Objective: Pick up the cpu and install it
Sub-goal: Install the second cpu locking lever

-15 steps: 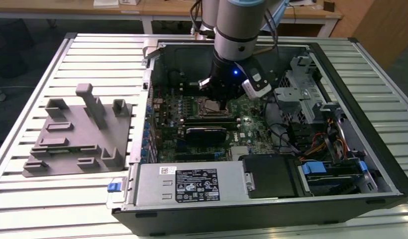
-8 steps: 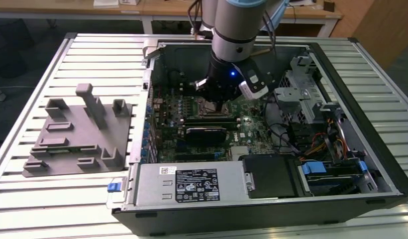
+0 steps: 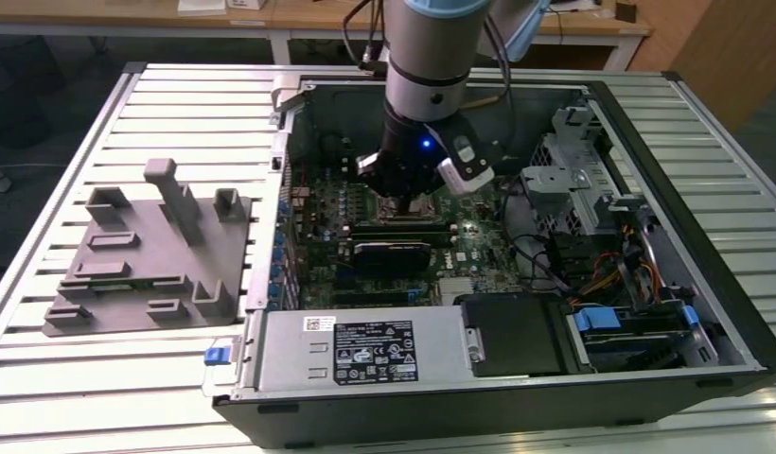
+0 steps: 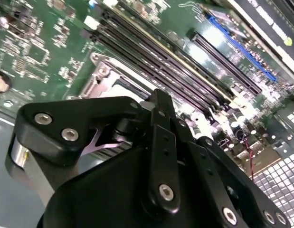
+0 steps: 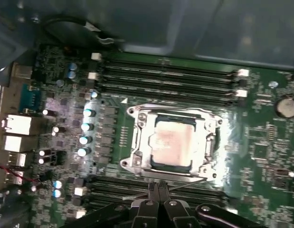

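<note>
First wrist view has the claw [image 5: 159, 190] at the near edge of the socket [image 5: 173, 142], its fingers pressed together with nothing between them. It hangs low over the motherboard [image 3: 407, 241], I'd judge because the seating is done. The cpu [image 5: 171, 143] lies flat inside the socket frame, just beyond the fingertips and apart from them. Exterior view shows the arm reaching into the open case [image 3: 691, 312], with the grey fixture [image 3: 149, 255] well off to that view's left.

Open computer case [image 3: 691, 312] lay on slatted table [image 3: 60, 378]. Grey fixture block [image 3: 149, 255] sat beside case, on exterior view's left. Blue clip [image 3: 215, 355] near case's corner.
</note>
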